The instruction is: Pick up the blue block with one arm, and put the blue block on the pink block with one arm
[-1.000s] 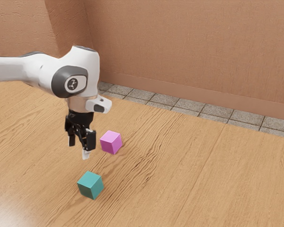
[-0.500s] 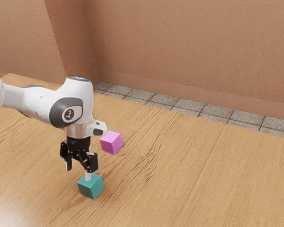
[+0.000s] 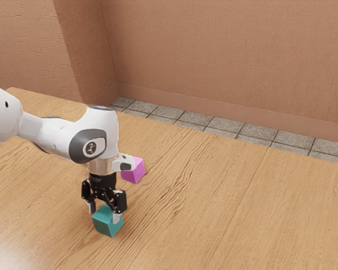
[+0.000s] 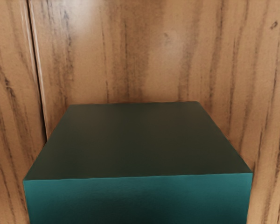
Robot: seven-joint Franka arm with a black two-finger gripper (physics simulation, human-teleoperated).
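The blue block (image 3: 108, 224), teal in colour, lies on the wooden floor near the front of the exterior view. My gripper (image 3: 105, 210) has come down over it, open, with one finger on each side of the block's top. In the wrist view the block (image 4: 137, 154) sits directly under my hand, its dark top face toward the camera. The pink block (image 3: 137, 170) rests on the floor just behind and toward the exterior view's right of my hand, partly hidden by my wrist.
The wooden floor (image 3: 225, 214) stretches open toward the exterior view's right. A strip of grey tiles (image 3: 242, 130) runs along the foot of the brown wall (image 3: 242, 56) at the back.
My hand has descended from beside the pink block to the blue block, moving forward and down. The fingers now straddle the blue block. Neither block has moved.
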